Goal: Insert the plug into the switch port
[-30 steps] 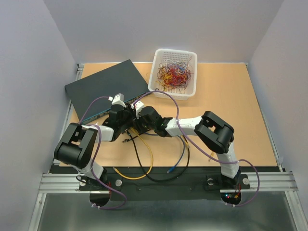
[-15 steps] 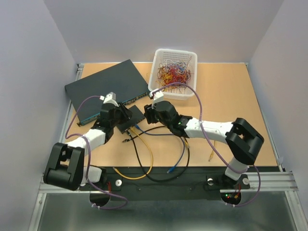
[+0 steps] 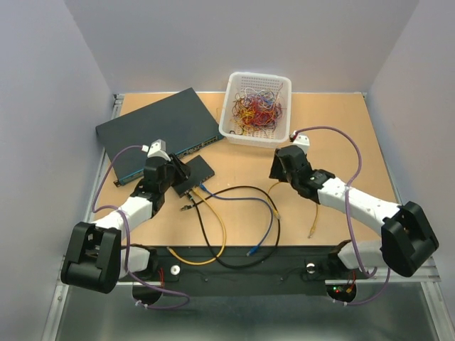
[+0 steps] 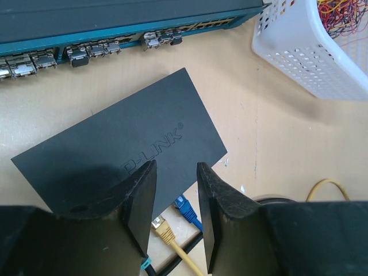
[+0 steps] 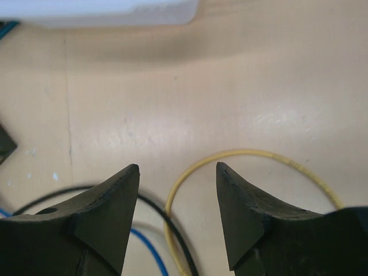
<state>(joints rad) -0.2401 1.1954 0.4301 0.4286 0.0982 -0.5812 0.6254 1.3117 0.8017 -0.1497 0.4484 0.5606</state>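
Black box [image 4: 132,144]: small and flat, lying on the table [image 3: 334,135] just in front of the big blue-grey box [image 3: 153,128], not touching it. Basket [image 4: 299,63] off to one side. The sockets are on the black box's near long edge, hidden from both wrist views; none can be seen.
Blue plug [image 4: 183,205]: at the black box's near long edge, touching it, below the left claw. Cannot tell whether it is seated or only nosed in.
Yellow plug [image 4: 165,231]: just beside the blue one, partly hidden by the claw.
Left claw [image 4: 176,165]: hangs over the box's near edge, jaws part-way apart, nothing between them; released.
Right claw [image 5: 177,165]: well apart from the box, over bare table, jaws wide and empty. A loop of yellow cord [image 5: 253,152] lies beneath it.
Handling (judgement): the plug is light, small and hard plastic. Its thin latch tab is the fragile part and would likely snap if squeezed or pried. The cord is springy and will tug the plug off line. The box looks light enough to slide when pushed, so it wants bracing from the far side.
Where to hold (judgement): pinch the plug body on its two flat sides, just behind the nose, leaving the tab free. Not by the cord, which only bends.
Watch for: plug going in crooked; box skating toward the big one.
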